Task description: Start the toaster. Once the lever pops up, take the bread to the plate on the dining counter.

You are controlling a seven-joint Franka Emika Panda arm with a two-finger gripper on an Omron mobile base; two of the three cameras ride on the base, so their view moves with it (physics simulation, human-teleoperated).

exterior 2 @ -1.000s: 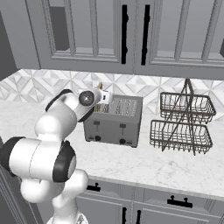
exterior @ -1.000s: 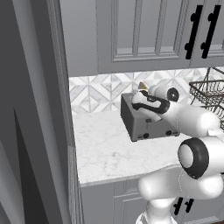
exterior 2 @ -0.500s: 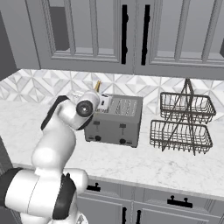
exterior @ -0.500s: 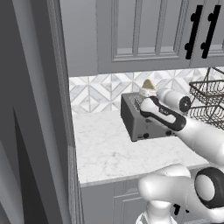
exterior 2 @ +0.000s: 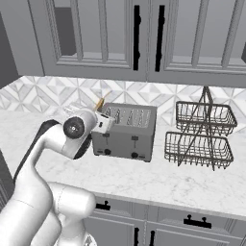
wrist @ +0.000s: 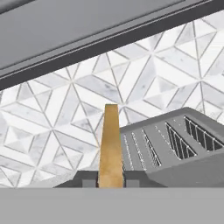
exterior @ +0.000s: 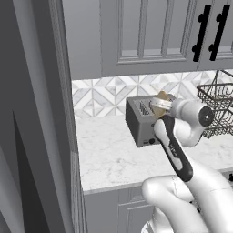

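In the left base view, a tall grey cabinet side point(exterior: 43, 136) fills the left edge, and next to it a white marble counter point(exterior: 113, 159) runs under grey wall cabinets point(exterior: 150, 36) and a diamond-patterned tile backsplash point(exterior: 102, 95). The toaster point(exterior: 141, 120) stands on that counter toward the back, its narrow front face with small black controls turned toward the camera. In front of the middle and right part of its top sits the gripper point(exterior: 160, 103), at the end of the white arm that rises from the lower right. The bread point(exterior: 162, 96) shows there as a tan sliver above the toaster's far top edge, clamped between the fingers. Further right, a dark wire basket rack point(exterior: 217, 104) stands on the counter.

From the right base view, the gripper point(exterior 2: 102, 111) is at the toaster's point(exterior 2: 126, 132) left end, with the bread point(exterior 2: 100, 104) poking up from it as a thin tan strip; whether any part of the slice touches the toaster is hard to judge at this angle. The two-tier wire rack point(exterior 2: 202, 134) stands apart, to the toaster's right.

In the hand view, the bread point(wrist: 110, 146) rises edge-on from between the two fingertips point(wrist: 89, 180), pinched upright. To its right lies the toaster's point(wrist: 175, 153) slotted top, lower and off to the side, so the slice is clear of the slots.
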